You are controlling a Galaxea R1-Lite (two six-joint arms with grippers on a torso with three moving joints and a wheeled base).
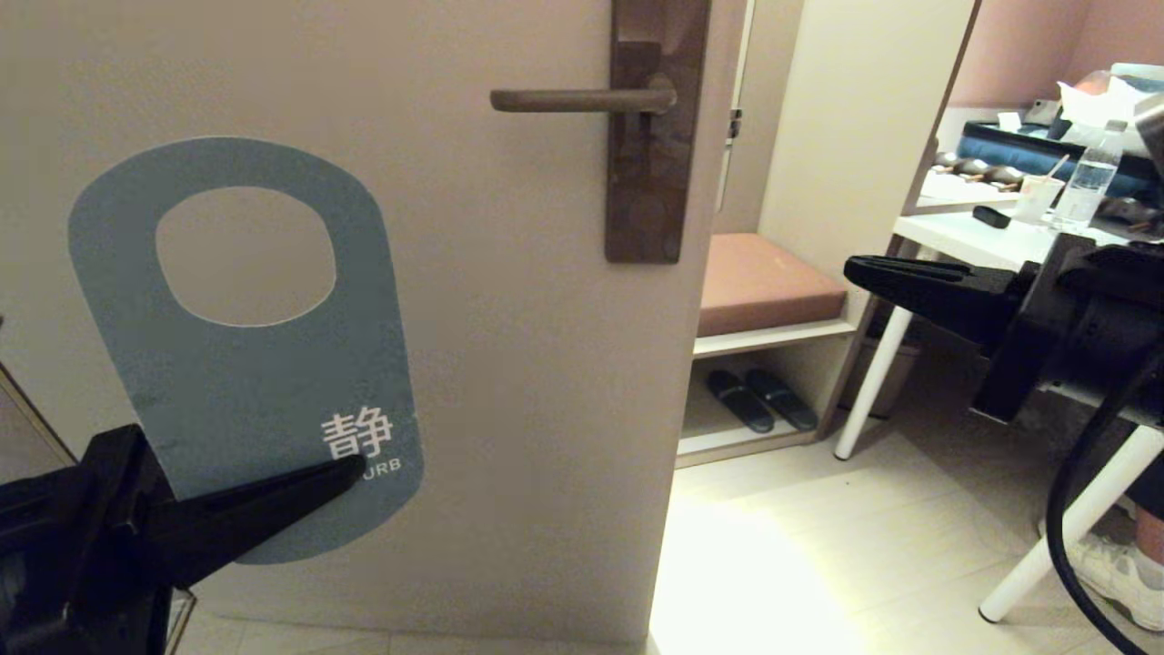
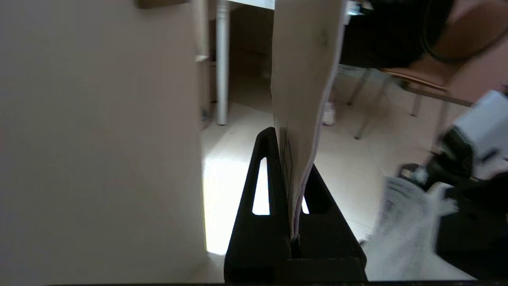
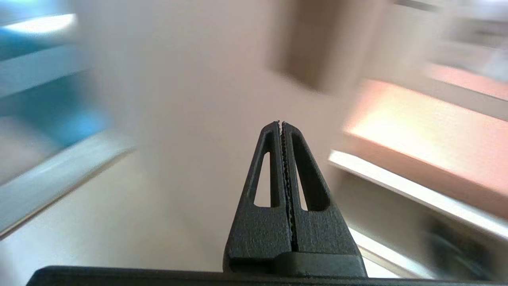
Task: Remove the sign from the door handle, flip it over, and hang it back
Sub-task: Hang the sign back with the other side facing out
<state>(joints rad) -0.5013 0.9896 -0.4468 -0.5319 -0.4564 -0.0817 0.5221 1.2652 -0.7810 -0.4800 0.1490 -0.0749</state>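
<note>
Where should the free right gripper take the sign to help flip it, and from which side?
Probably the plain band beside the hole of the sign, from the handle side. The left gripper already pinches the bottom edge; the right gripper waits shut on that side, and the flat card suits an edge-on pinch.

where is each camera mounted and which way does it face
Head view: on the robot's head, facing the door and handle; left gripper holds the sign, right gripper is off to the right.
Left wrist view: behind the left gripper, looking along the sign edge-on, toward the floor.
Right wrist view: behind the right gripper, fingers shut on nothing, blurred room beyond.
Head and left wrist views share the sign.
</note>
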